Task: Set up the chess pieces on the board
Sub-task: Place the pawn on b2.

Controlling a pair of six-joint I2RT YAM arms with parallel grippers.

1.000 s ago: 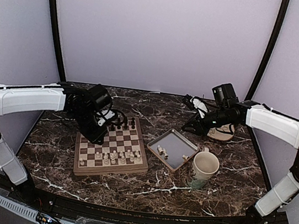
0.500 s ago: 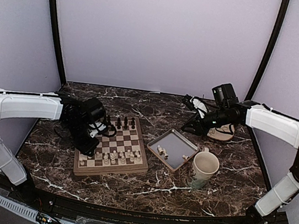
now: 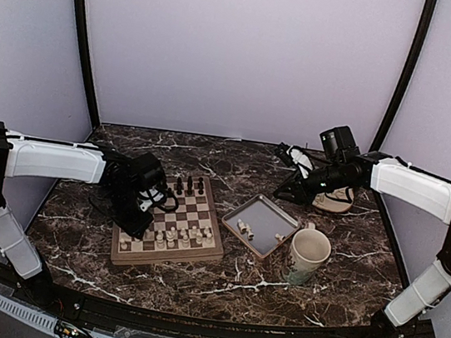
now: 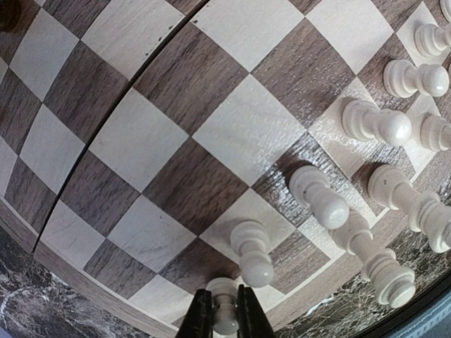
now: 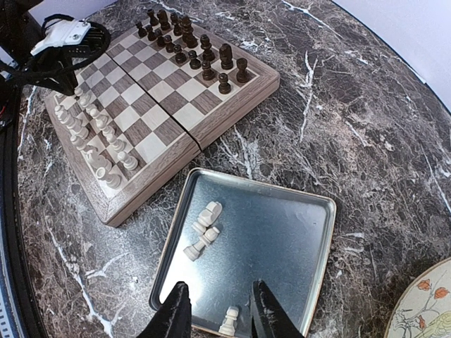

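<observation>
One cream pawn (image 4: 223, 285) is pinched in the left gripper (image 4: 225, 310) at an edge square of the board (image 4: 176, 190), seemingly to seat it upright. The right gripper (image 5: 220, 310), jaws spread, hovers over the tray (image 5: 282, 225), where more chess pieces (image 5: 202, 229) lie ready for picking.

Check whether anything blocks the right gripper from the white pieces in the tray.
Nothing visible does. The right gripper hangs open over the tray; one white piece sits just beneath its fingertips, the other pieces lie uncovered mid-tray.
</observation>
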